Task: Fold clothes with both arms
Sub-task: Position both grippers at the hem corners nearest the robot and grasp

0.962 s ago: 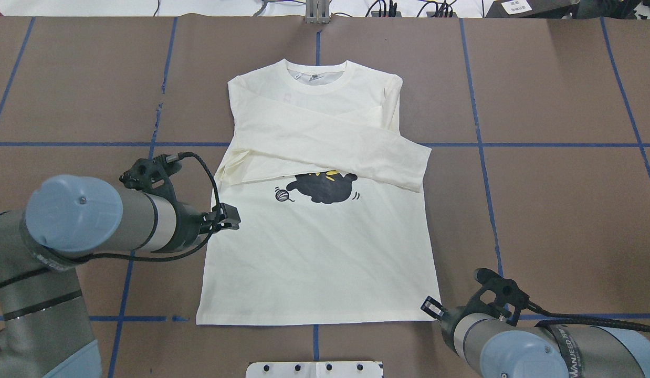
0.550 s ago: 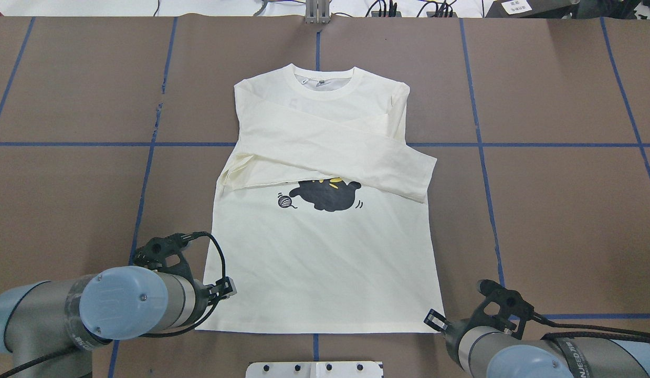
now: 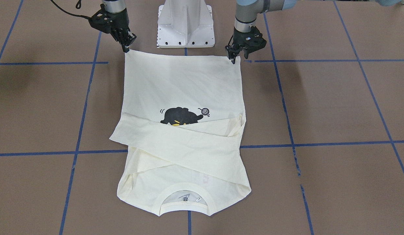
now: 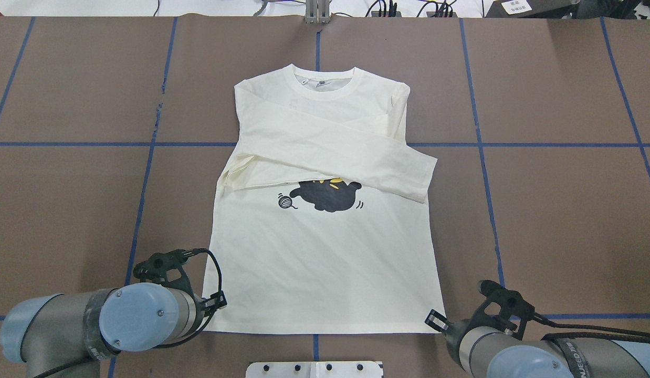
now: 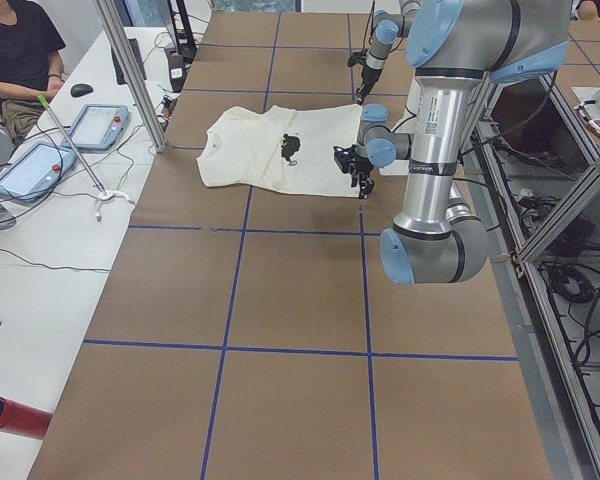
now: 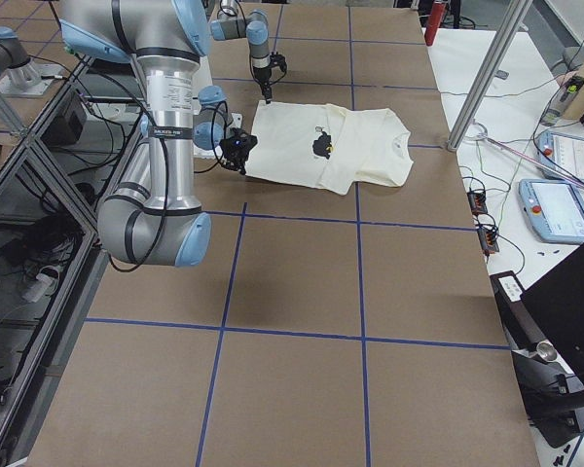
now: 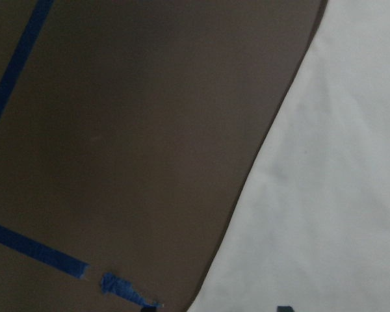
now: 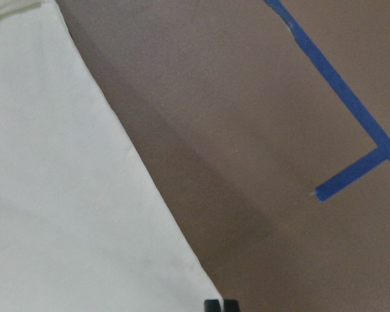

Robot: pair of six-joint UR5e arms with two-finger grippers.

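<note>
T-shirt: the cream T-shirt (image 4: 325, 273) lies flat in the middle of the table (image 4: 566, 210), print side up. Its collar points to the far edge and its hem runs along the robot's edge.
Sleeves: both are folded across the chest and cross each other. One cuff (image 4: 420, 181) reaches past the shirt's side toward the table's right end. The other cuff (image 4: 231, 177) ends at the shirt's left side.
Print: the black cat (image 4: 327, 195) shows just below the crossed sleeves, its top partly covered by them. The yarn ball (image 4: 285, 201) sits beside it.
Left gripper: the left gripper (image 3: 236, 56) is low over the hem's left corner. Its fingertips (image 7: 285, 308) stand wide apart, with the shirt's edge running between them.
Right gripper: the right gripper (image 3: 126, 47) is at the hem's right corner. Its fingertips (image 8: 212, 304) are pinched almost together right on the cloth's corner.
Table: brown, crossed by blue tape lines (image 4: 566, 144). The white pedestal base (image 3: 185, 26) stands at the robot's edge, just behind the hem.
</note>
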